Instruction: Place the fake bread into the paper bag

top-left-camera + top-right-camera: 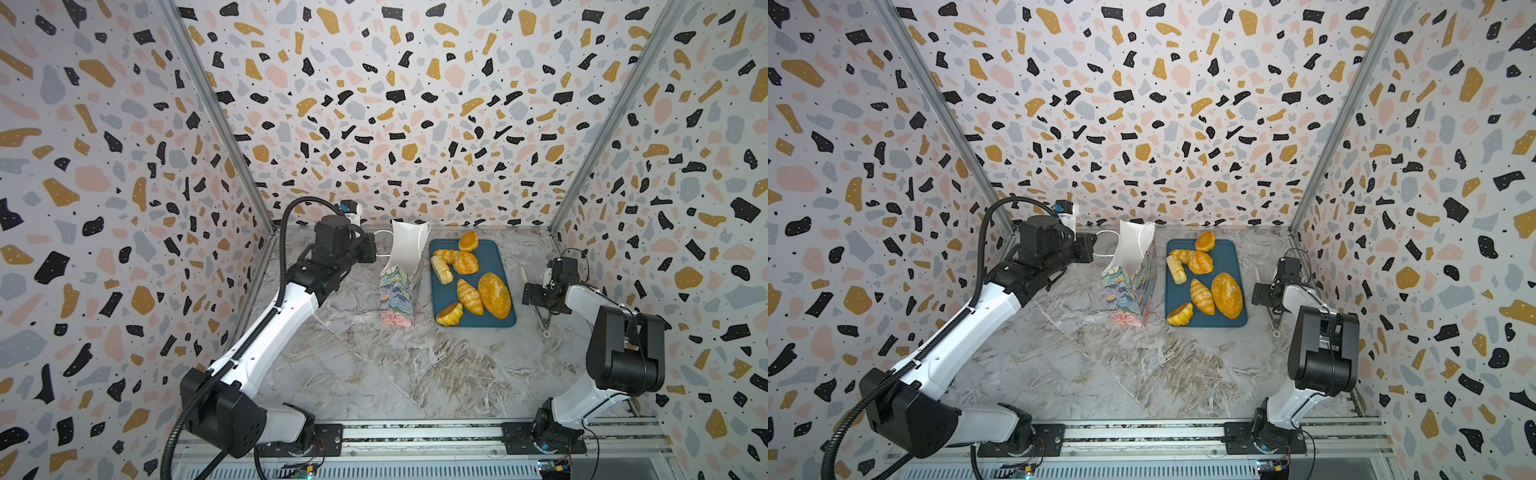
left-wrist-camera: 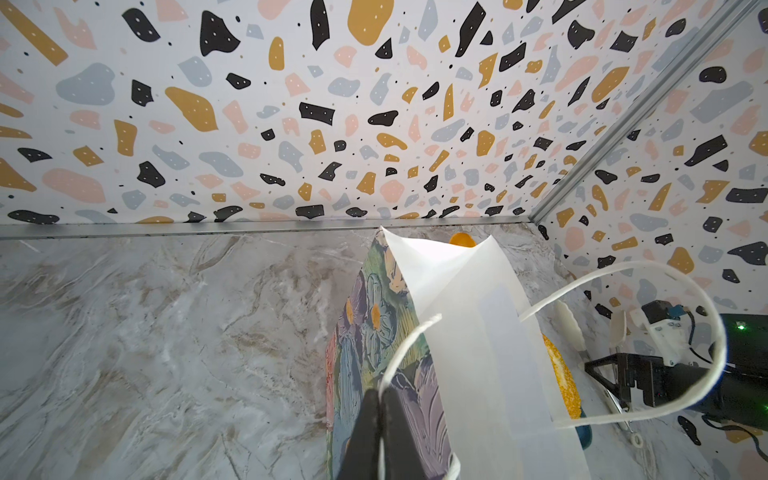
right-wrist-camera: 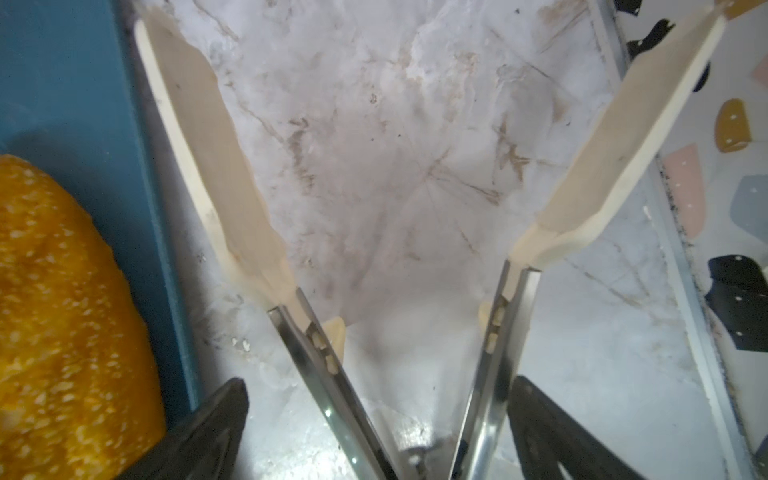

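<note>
**Bag mouth held open, tongs empty, no bread in yet**

All seven pieces of glossy golden-brown fake bread (image 1: pixel 465 262) sit on the flat dark teal rectangular tray (image 1: pixel 496 257). The tray lies just right of the tall floral-printed paper bag (image 1: pixel 398 293), which stands on the marble-look table (image 1: pixel 374 365).

The left gripper (image 2: pixel 379 409) is pinched closed on one white cord handle (image 2: pixel 428 324), which holds the white-lined mouth open. The right gripper (image 3: pixel 378 381) has its jaws wide, straddling the metal tongs with cream tips (image 3: pixel 199 137). The tips are apart and empty, beside the tray edge.

We expect the bread to be light and slippery, given the gloss. The seeded oval loaf (image 1: pixel 494 295) lies nearest the tongs, so we'd clamp it across its short axis at mid-length. The bag is thin paper and tips easily.
</note>
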`<action>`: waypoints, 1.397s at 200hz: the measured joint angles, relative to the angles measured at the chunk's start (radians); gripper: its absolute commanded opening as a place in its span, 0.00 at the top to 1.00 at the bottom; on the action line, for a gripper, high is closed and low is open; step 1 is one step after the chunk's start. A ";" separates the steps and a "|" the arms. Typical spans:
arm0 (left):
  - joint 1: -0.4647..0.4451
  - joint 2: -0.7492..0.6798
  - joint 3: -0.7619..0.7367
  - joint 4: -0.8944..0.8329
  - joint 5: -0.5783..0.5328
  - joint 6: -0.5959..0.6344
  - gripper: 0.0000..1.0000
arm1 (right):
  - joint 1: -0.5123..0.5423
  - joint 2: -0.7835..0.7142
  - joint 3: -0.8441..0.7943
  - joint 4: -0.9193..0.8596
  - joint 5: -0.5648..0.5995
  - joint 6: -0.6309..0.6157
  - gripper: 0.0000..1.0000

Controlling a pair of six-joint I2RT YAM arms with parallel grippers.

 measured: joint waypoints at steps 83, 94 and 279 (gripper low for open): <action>0.000 -0.009 -0.010 0.012 -0.023 0.010 0.94 | 0.002 0.029 0.020 -0.021 0.054 -0.056 0.00; 0.000 -0.012 -0.014 0.013 -0.026 0.013 0.94 | 0.002 0.044 0.020 -0.021 0.057 -0.057 0.01; 0.000 -0.023 -0.027 0.015 -0.060 0.033 0.94 | -0.014 0.119 0.020 0.053 0.039 -0.001 0.12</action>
